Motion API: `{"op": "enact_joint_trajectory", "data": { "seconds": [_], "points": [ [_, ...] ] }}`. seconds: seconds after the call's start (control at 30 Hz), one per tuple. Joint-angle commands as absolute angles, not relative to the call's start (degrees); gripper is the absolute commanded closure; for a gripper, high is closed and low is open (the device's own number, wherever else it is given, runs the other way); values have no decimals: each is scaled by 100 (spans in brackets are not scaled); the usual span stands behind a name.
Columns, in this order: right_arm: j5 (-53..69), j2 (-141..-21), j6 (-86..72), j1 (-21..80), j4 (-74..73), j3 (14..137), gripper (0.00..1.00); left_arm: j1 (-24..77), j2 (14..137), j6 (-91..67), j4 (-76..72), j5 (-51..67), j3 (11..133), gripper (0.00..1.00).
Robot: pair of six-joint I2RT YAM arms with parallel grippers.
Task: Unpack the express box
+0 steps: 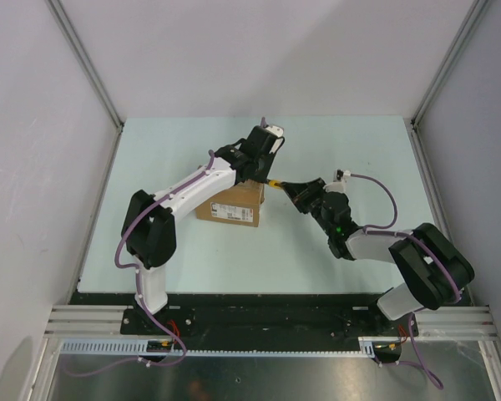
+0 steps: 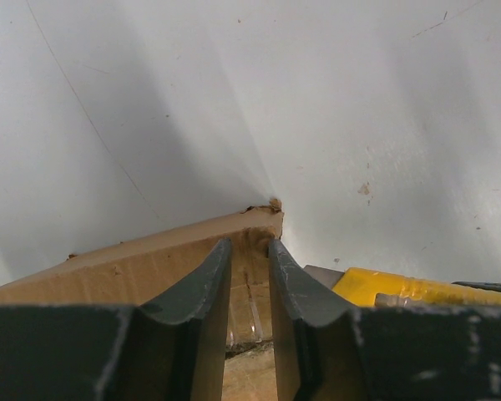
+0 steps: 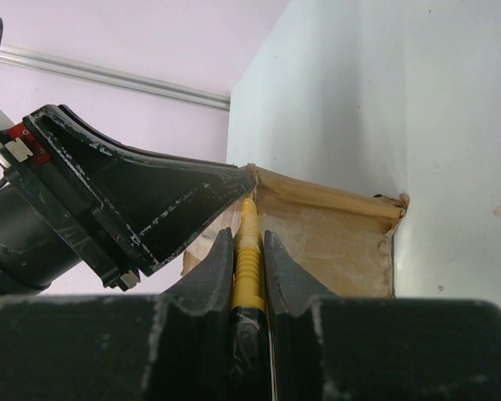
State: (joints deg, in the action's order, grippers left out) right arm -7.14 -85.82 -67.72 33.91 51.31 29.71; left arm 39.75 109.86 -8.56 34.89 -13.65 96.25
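The express box (image 1: pixel 231 205), a small brown carton, lies mid-table with its flaps down. My left gripper (image 1: pixel 261 173) rests on the box's far right top corner. In the left wrist view its fingers (image 2: pixel 220 271) stand a narrow gap apart with the box's taped cardboard corner between them. My right gripper (image 1: pixel 287 187) is shut on the yellow-and-black utility knife (image 1: pixel 274 180), whose front end is at the box's right top edge, just under the left gripper. In the right wrist view the knife (image 3: pixel 249 263) points at the box (image 3: pixel 334 242), next to the left gripper's black body (image 3: pixel 134 200).
The pale table (image 1: pixel 342 150) is walled by grey panels at the left, back and right. Both arm bases sit on the black rail (image 1: pixel 259 313) at the near edge. The knife's yellow body (image 2: pixel 401 288) shows at the right of the left wrist view.
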Motion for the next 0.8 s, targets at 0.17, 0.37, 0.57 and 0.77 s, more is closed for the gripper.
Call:
{"op": "enact_joint_trajectory", "data": {
  "seconds": [0.17,0.37,0.57,0.77],
  "points": [
    [-800,-8684,-6741,3419,5432,3181,100,3937,11241,-905,4263,-1626,9589,73],
    [-747,-8824,-6767,3445,5449,3225,100,3929,11250,-914,4263,-1591,9580,73],
    [-668,-8842,-6890,3472,5563,3252,100,3929,11267,-932,4289,-1547,9554,73],
    [-571,-8789,-7487,3489,5511,3296,100,3929,11224,-958,4315,-1398,9492,65]
  ]
}}
